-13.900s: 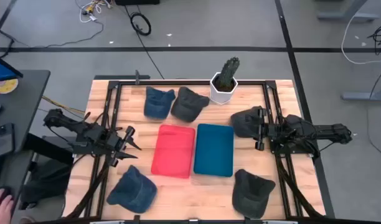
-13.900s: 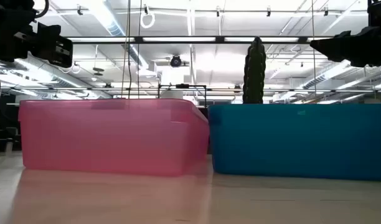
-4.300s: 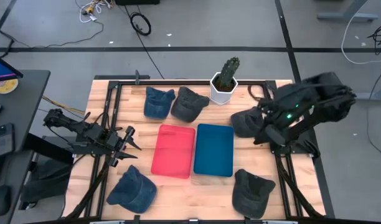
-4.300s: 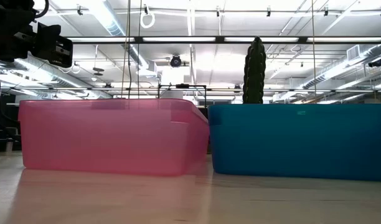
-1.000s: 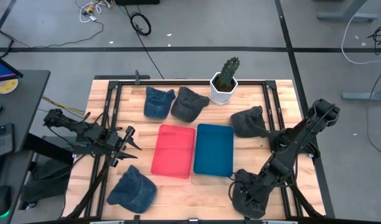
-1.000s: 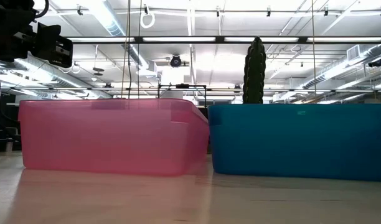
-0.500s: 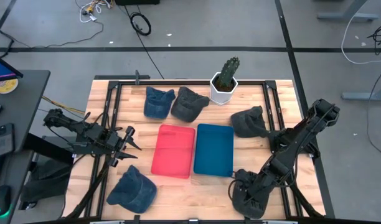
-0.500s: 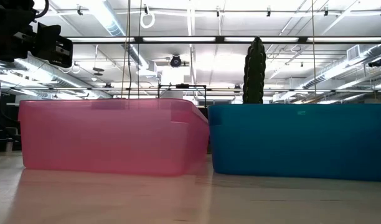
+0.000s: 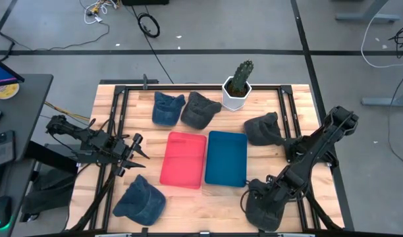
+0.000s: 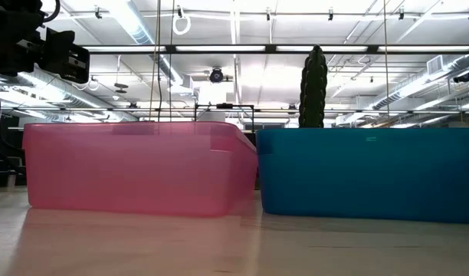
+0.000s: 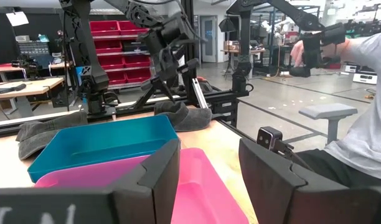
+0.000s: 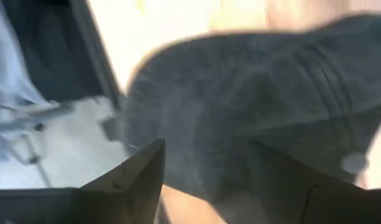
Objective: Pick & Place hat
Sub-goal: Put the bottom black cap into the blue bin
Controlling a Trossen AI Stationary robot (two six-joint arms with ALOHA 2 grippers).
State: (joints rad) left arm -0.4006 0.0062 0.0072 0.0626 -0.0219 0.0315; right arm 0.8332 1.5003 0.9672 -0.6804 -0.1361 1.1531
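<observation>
A dark grey hat [image 9: 259,212] lies flat on the table's near right corner; it fills the right wrist view [image 12: 253,87]. My right gripper [image 9: 268,197] is low over it, pointing down, open [image 12: 206,146], with its fingers standing over the hat's crown. My left gripper [image 9: 141,150] waits open at the table's left [image 11: 209,146], touching nothing. A pink bin [image 9: 184,159] and a teal bin [image 9: 226,158] stand side by side at the table's middle. My right gripper comes at the dark grey hat from above, its open fingers [image 12: 137,171] over the hat's top; I cannot tell whether they touch the cloth. The hat lies flat on the table.
Other hats lie about: a blue one [image 9: 141,201] at the near left, a blue [image 9: 167,108] and a dark grey one [image 9: 200,110] at the far side, another dark grey one [image 9: 264,128] at the right. A potted cactus [image 9: 238,85] stands at the far edge. A person sits at the table's near side.
</observation>
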